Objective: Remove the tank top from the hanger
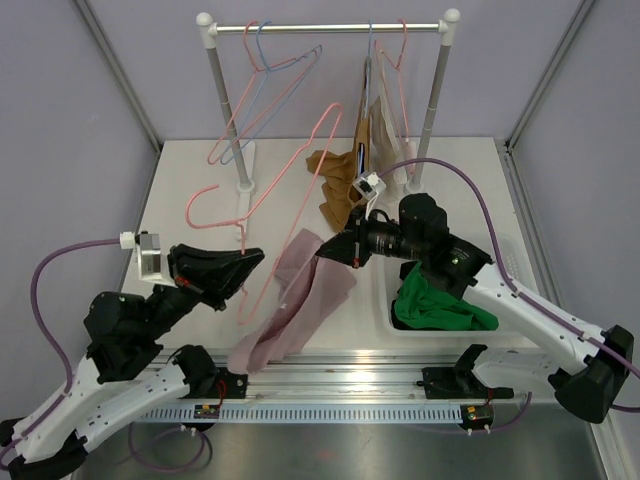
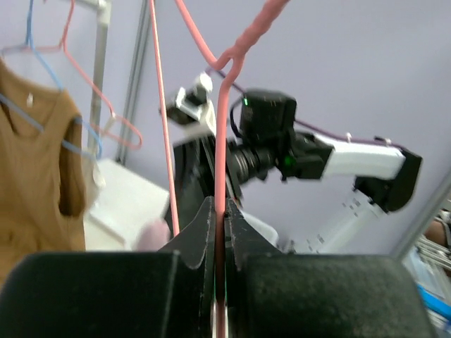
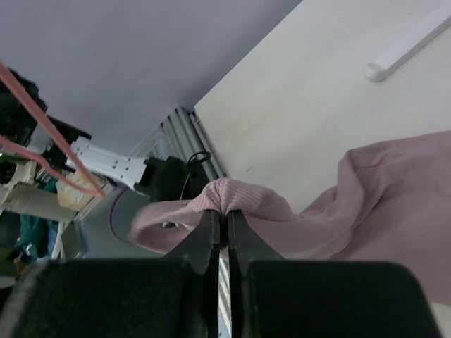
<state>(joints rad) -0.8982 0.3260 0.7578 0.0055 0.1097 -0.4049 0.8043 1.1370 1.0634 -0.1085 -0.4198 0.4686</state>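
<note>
Left gripper (image 2: 220, 208): closed on the pink hanger (image 2: 221, 141) — the wire is pinched between the jaws and runs up past the fingertips.
Right gripper (image 3: 227, 215): closed on a fold of the pink tank top (image 3: 394, 183); a ridge of cloth is bunched over the fingertips.
Tank top position: hanging above the table (image 1: 180, 175) between the two arms, far end lifted at the right gripper, near end trailing toward the near edge. The hanger's wire lies along its left side. No strap is looped over the wire.
Hanger position: off the rail (image 1: 330, 28), tilted, held above the table left of centre.
Surroundings: a brown garment (image 1: 340, 185) is hung at the far right of the rail; a green cloth (image 1: 440, 305) lies in the white bin (image 1: 384, 305) under the right arm.
Step judged: cloth is already off the wire; it is to be let go next.
Risk, snag: a strap caught on the hanger's shoulder would drag or twist the thin wire in the left jaws.
Risk, slip: only a small fold is pinched — rising tension could free the cloth.
Risk, collision: the right arm is near the brown garment, so a wide sweep could catch it.
</note>
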